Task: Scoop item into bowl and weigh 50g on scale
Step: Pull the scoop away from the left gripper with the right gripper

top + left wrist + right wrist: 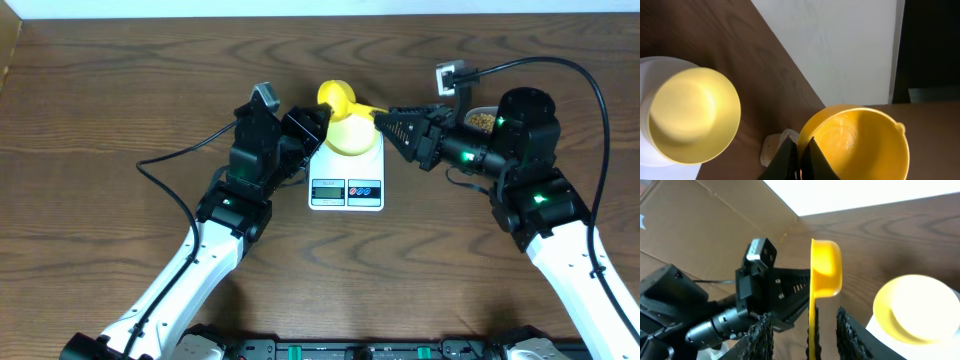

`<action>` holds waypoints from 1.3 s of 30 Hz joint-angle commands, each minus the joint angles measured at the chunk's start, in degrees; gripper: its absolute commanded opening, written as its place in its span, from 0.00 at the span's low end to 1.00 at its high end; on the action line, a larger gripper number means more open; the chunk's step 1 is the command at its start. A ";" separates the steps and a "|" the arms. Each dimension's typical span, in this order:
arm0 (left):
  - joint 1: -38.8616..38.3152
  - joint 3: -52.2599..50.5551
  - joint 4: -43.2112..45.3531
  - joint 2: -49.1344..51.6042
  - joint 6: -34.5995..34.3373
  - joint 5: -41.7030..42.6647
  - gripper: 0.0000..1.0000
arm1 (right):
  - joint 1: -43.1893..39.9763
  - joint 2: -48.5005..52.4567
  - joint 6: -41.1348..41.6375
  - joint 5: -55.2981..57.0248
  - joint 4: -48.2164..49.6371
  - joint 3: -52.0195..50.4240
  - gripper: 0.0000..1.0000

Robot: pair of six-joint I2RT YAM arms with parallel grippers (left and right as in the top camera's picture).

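The pale cream bowl (350, 135) sits upright on the white kitchen scale (345, 204), at the scale's far, rounded end. The scale's long axis runs away from the robot, and its grey display (327, 188) and buttons (364, 188) face the near edge. The beans (481, 121) lie in a clear tub (480, 108) well to the right of the scale, partly hidden behind the right arm.

A bright yellow scoop (338, 98) hangs just beyond the bowl. Its cup is on the left and its long handle runs rightward across the table (120, 90), pointing at the right pincer (383, 120).

In the right wrist view the scoop (826, 267) shows edge-on. Its handle passes between the ribbed fingers (762, 335) of the right pincer (803, 315), which stand apart on either side with a gap showing. The bowl (915, 307) lies low on the right of that view.

In the left wrist view the left pincer (801, 145) has its tips drawn together at the rim of the scoop (860, 140), seemingly clamped on that rim, though the contact sits at the frame's bottom edge. The bowl (692, 115) and scale (647, 150) lie to the left there. From overhead the left pincer (318, 118) reaches in from the scale's left.

The table is dark brown wood grain and meets a white wall (840, 45) at its far edge. Cardboard (715, 220) stands at the left side. Black cables (600, 120) trail from the arms.
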 commanded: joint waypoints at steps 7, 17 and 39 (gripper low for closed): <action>-0.17 0.15 0.04 -0.42 9.46 2.84 0.07 | 0.50 -0.13 -3.82 0.11 -5.07 0.87 0.42; -0.17 0.15 0.07 -0.42 12.52 2.82 0.07 | 0.50 -0.13 -3.80 -1.36 -6.51 0.87 0.35; -0.17 0.15 0.26 -0.42 12.48 2.82 0.07 | 0.52 -0.13 -3.74 -2.25 -8.00 0.87 0.21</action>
